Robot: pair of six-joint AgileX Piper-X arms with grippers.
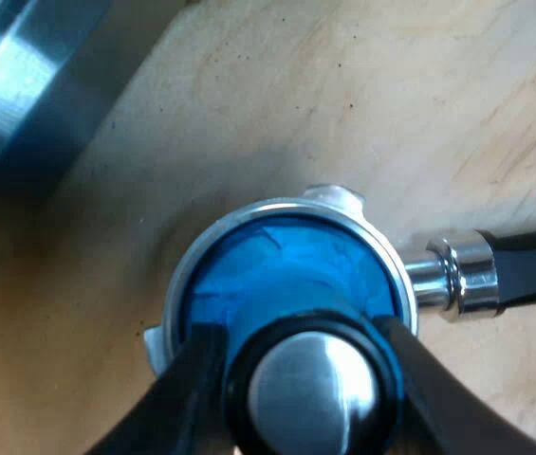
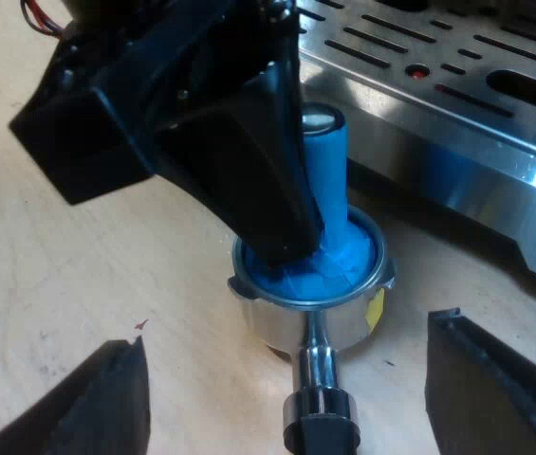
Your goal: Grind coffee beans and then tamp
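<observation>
Left wrist view: squeezing the blue tamper (image 1: 286, 275) with the left pincer (image 1: 310, 379), down inside the metal holder (image 1: 249, 210) on the counter (image 1: 343, 95) beside the coffee machine (image 2: 457, 123). Holding the right pincer (image 2: 291, 389) wide open over the holder's handle (image 1: 533, 265), touching nothing. Seems past grinding and busy pressing now; left to do: lift the tamper out.
</observation>
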